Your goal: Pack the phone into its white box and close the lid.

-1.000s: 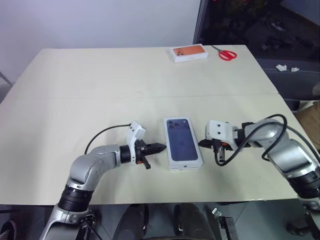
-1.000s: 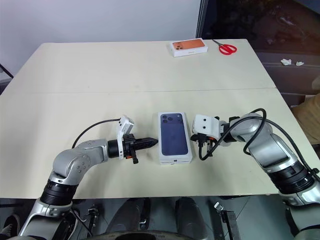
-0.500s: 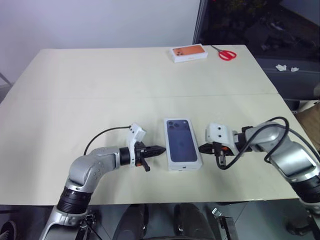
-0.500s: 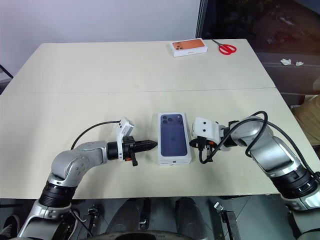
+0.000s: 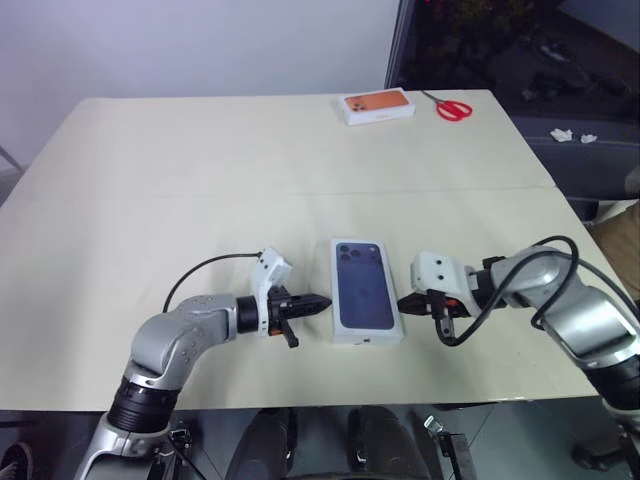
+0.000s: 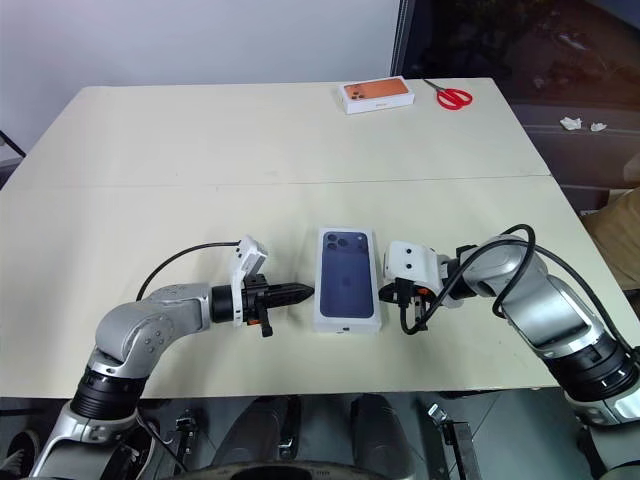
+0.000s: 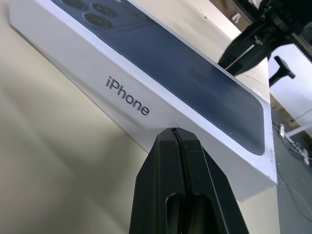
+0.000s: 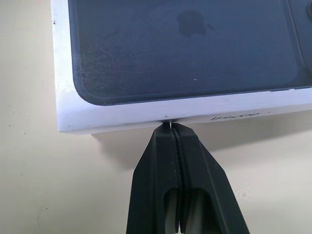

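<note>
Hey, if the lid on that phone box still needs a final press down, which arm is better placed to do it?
Probably the right. The right gripper, shut, angles down with its tip at the lid's side edge. The left gripper, also shut, lies nearly level, short of the opposite side. The lid already looks fully seated.

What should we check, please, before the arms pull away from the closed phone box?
1. Lid sits on the white box: ok, printed face up, edges look flush.
2. Phone inside: cannot tell, the lid covers it.
3. Left gripper shut, holding nothing: ok, tip just beside the box's side.
4. Right gripper shut, holding nothing: ok, tip at the opposite side; touching or apart, cannot tell.
5. Box well in from the table edge: ok.
</note>
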You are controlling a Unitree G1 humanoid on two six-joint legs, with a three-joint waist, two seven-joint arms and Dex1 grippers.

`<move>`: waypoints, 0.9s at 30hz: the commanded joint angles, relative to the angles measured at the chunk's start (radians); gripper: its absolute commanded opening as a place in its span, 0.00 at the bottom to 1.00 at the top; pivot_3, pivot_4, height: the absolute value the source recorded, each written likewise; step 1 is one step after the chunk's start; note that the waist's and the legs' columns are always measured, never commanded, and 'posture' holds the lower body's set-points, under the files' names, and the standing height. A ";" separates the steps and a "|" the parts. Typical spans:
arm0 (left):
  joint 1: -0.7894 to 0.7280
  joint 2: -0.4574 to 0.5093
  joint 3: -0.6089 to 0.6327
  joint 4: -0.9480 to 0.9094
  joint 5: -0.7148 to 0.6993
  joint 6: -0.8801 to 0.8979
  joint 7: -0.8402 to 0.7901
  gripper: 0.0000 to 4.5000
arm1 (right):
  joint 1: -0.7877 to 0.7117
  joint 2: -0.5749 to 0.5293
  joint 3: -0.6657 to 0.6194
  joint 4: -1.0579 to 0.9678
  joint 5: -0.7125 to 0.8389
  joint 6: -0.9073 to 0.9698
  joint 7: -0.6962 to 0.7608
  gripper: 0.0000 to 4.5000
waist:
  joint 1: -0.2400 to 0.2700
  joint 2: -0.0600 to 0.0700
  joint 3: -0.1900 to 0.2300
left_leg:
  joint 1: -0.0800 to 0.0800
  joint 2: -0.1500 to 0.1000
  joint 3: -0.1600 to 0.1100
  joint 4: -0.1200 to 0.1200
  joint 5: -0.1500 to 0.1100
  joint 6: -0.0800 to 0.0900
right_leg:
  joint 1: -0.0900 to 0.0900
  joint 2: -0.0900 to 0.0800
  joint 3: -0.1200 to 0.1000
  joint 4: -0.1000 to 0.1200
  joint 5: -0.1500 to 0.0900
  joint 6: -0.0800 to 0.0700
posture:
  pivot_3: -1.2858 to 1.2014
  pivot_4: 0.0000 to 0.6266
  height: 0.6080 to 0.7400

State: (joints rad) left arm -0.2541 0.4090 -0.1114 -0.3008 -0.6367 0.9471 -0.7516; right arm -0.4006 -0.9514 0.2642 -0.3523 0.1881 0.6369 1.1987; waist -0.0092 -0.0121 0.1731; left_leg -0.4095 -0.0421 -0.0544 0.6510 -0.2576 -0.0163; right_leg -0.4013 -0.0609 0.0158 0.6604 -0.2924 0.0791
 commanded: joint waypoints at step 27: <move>-0.160 0.002 0.091 0.161 -0.006 -0.119 -0.011 0.00 | -0.190 0.109 -0.058 0.203 -0.035 -0.152 -0.057 0.01 | 0.000 0.000 0.000 | 0.001 0.000 0.000 0.001 0.000 0.000 | 0.001 0.000 0.000 0.001 0.000 0.000 | 0.52 0.24 1.00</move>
State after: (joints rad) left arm -0.3944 0.4200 -0.0215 -0.1512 -0.6549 0.8682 -0.7681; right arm -0.5726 -0.8529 0.2140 -0.1597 0.1612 0.5139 1.1619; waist -0.0091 -0.0125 0.1728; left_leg -0.4083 -0.0423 -0.0544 0.6517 -0.2574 -0.0167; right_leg -0.4002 -0.0609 0.0154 0.6612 -0.2924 0.0791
